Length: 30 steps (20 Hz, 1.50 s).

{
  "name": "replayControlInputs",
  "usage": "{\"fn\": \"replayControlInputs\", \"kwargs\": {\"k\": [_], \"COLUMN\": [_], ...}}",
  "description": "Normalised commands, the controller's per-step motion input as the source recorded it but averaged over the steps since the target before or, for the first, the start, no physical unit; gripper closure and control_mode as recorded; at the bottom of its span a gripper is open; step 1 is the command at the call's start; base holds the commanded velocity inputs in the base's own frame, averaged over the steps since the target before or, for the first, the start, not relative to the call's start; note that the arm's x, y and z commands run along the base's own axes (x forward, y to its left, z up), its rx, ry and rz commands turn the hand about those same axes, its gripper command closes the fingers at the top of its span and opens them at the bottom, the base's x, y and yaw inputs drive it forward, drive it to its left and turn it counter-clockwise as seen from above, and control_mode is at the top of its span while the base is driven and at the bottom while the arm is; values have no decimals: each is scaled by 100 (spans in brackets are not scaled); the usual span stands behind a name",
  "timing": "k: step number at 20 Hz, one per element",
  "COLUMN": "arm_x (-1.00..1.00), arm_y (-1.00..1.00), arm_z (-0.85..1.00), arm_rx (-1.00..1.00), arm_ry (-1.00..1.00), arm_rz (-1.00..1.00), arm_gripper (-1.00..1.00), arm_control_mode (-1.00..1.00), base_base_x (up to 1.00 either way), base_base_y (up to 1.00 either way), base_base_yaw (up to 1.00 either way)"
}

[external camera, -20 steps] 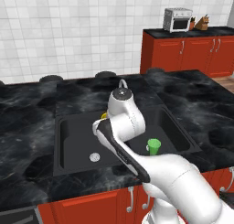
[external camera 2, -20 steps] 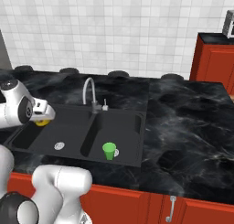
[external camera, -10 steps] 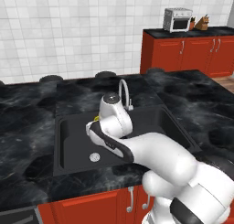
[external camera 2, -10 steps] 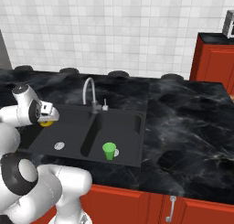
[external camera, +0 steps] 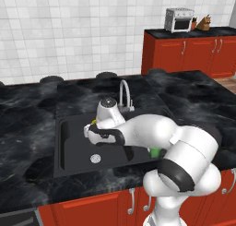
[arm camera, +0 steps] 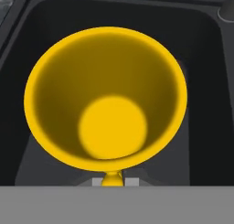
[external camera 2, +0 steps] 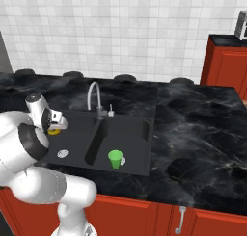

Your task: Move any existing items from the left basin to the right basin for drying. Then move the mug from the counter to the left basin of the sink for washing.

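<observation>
Black marble counter (external camera 2: 193, 129) surrounds the sink, where the mug (arm camera: 106, 99) hangs mid-frame above the left basin (external camera: 73, 149), pinched at its handle by the closed gripper (external camera 2: 57, 125). Green cup (external camera 2: 115, 159) stands in the right basin (external camera 2: 132, 148). Released from up here, the mug could tip or bounce.

Arm (external camera: 152, 133) over left basin (external camera: 73, 149); green cup (external camera: 156, 151) peeking behind.

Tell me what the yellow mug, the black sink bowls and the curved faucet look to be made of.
Yellow mug: smooth matte, uniform colour, perhaps plastic or glazed ceramic. Black double-bowl sink: dull dark finish without veins, possibly composite or coated metal. Curved faucet: silvery with bright highlights, likely polished metal.
</observation>
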Motion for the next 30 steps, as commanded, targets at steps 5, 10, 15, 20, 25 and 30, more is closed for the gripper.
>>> {"fn": "replayControlInputs", "kwargs": {"k": [5,10,15,20,25,30], "arm_x": [44,42,36,27,8,3], "arm_y": [15,16,16,23,23,5], "arm_z": [-45,-43,-41,-38,-30,-26], "arm_rx": [0,0,0,0,0,0], "arm_ry": [1,1,1,3,3,4], "arm_rz": [0,0,0,0,0,0], "arm_gripper": [100,100,100,100,100,100], "arm_control_mode": [-100,-100,-100,-100,-100,-100], "base_base_x": [0,0,0,0,0,0], "base_base_y": [0,0,0,0,0,0], "base_base_yaw": [0,0,0,0,0,0]}}
